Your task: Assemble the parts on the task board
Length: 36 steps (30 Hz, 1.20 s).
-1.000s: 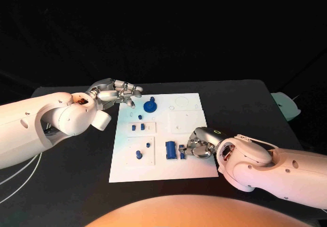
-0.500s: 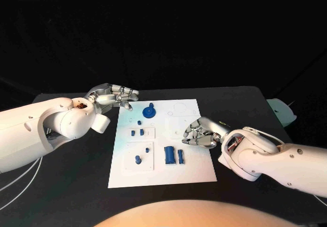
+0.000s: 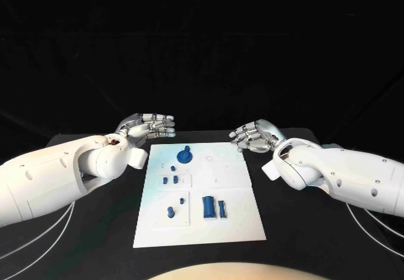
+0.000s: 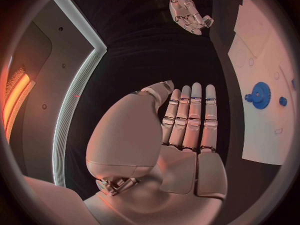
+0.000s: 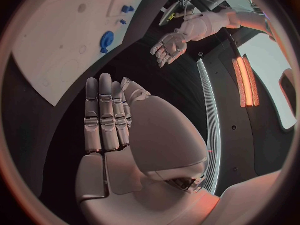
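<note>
**Both hands empty, hovering off the far corners of the board; parts lying nearer the robot**

Left hand [image 3: 147,125] is hovering over the black table [image 3: 76,245] just beyond the board's far left corner, fingers extended side by side and holding nothing; the left wrist view is showing the same flat, empty hand [image 4: 187,120]. Right hand [image 3: 253,135] is sitting off the far right corner, fingers extended, nothing in it; the right wrist view is showing its fingers straight and together, palm bare [image 5: 109,115].

The white board [image 3: 240,224] is lying between the two arms, long axis running away from the robot. The blue gear-like disc [image 3: 184,156] is sitting near the far left end, closest to the left hand. Two small blue pegs [image 3: 171,179] are lying in the left column mid-board, and a further blue piece [image 3: 171,210] lower down. The blue block [image 3: 208,208] and the slimmer blue bar [image 3: 222,208] are lying side by side near the robot's end, long axes parallel to the board's length.

Judging for the next reach: every part is lying toward the robot from both hands, so either hand is needing to pull back over the board. Left hand is looking nearer the disc and pegs; the block and bar are roughly midway, slightly favouring the right.
</note>
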Tool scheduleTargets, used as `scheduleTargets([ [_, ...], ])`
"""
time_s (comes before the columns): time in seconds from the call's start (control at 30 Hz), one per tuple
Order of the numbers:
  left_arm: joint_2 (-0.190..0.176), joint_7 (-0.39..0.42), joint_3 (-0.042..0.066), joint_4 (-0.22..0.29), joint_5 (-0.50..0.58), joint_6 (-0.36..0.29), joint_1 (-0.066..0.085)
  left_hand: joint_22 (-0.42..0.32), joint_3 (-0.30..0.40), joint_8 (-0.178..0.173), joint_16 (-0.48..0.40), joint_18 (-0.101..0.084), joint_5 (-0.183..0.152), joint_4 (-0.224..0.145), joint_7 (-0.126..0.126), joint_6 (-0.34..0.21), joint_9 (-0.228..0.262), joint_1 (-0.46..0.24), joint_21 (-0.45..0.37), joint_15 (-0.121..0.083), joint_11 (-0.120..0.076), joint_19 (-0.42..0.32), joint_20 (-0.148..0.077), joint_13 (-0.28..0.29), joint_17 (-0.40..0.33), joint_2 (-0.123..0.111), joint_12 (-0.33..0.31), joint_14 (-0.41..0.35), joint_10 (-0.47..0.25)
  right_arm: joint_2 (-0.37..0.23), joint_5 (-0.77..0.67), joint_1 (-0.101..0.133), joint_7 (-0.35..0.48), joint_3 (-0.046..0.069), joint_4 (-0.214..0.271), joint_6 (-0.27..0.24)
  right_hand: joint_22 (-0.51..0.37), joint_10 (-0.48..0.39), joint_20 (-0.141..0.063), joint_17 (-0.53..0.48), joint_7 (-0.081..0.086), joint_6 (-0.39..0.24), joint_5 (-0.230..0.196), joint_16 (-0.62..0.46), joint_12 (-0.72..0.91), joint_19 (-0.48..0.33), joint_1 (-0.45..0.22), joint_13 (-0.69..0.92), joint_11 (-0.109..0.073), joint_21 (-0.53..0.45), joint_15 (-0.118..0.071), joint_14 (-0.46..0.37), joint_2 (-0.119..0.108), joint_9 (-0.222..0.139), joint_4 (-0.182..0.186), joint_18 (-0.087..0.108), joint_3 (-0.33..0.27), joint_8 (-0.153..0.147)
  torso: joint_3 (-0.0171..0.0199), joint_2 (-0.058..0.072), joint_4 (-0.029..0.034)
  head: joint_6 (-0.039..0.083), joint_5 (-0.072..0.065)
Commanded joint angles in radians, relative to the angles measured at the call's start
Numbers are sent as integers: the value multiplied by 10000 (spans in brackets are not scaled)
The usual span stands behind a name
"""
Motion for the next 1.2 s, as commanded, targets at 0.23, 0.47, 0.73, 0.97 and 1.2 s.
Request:
scheduleTargets([
  [0.23, 543, 1187, 2, -537, 754, -1339, -104, -1143, -399, -799, -2043, -39, -6, -10, -283, 98, -62, -301, -1842, 418, 264, -143, 263, -10, -832, -60, -1527, -294, 80, 844, 2938, 65, 1686, 54, -1396, 956, -1275, 393, 568, -1728, 244, 388, -77, -2530, -1540, -663, -618, -2624, 350, -1202, 491, -244, -352, -890, -152, 85, 1279, -677, 66, -157, 135, 428, 30],
  [0.47, 529, 743, 10, -411, 410, -975, -155, -2106, -2109, -1858, -2790, -627, -801, -573, -894, -3688, -713, -5849, -3136, -199, -436, -2846, -891, -625, -1923, 520, -2798, -3794, -3866, 801, 2344, -13, 1202, 129, -1189, 201, -5240, -3655, -163, -2909, -555, -3397, -986, -3439, -2361, -4081, -6696, -3748, -210, -2621, -599, -4434, 543, -1769, -1206, -487, 105, -1690, 48, -138, 147, 498, 46],
  [0.73, 458, 1353, 97, 365, 262, -2537, -466, -2106, -2762, -1858, -3568, -842, -1139, -1380, -1811, -5285, -713, -8141, -3571, -473, -735, -4027, -1376, -625, -1923, 1306, -2798, -5292, -5526, 420, 3905, -488, 2215, 587, 151, -1323, -6725, -5422, -531, -3270, -899, -5038, -1348, -4295, -3235, -5453, -9130, -4023, -1131, -2621, -599, -6223, 543, -2067, -1206, -764, -498, -1690, 166, -146, 349, 1252, 173],
  [0.97, 369, 2130, 207, 1353, 72, -4525, -862, -2106, -3202, -1858, -3568, -946, -2030, -1380, -1811, -6370, -713, -9697, -3868, -1196, -1530, -4825, -1702, -625, -1923, 1306, -2798, -6309, -6650, 75, 5321, -918, 3134, 1002, 1366, -2706, -7721, -6605, -777, -4207, -1810, -6140, -1590, -4295, -3235, -6372, -10769, -4736, -1131, -2621, -599, -7423, 543, -2848, -1206, -874, -889, -1690, 241, -152, 479, 1736, 255],
  [1.2, 326, 2497, 259, 1821, -17, -5467, -1050, -2106, -3538, -1858, -3568, -1709, -2030, -1380, -1811, -7179, -713, -10872, -4732, -1196, -1530, -5426, -1951, -625, -1923, 1306, -2798, -7074, -7496, -3, 5641, -1016, 3341, 1096, 1640, -3018, -8465, -7495, -1498, -4207, -1810, -6964, -2298, -4295, -3235, -7048, -11995, -4736, -1131, -2621, -599, -8319, 543, -2848, -1206, -1623, -1179, -1690, 246, -152, 489, 1772, 261],
])
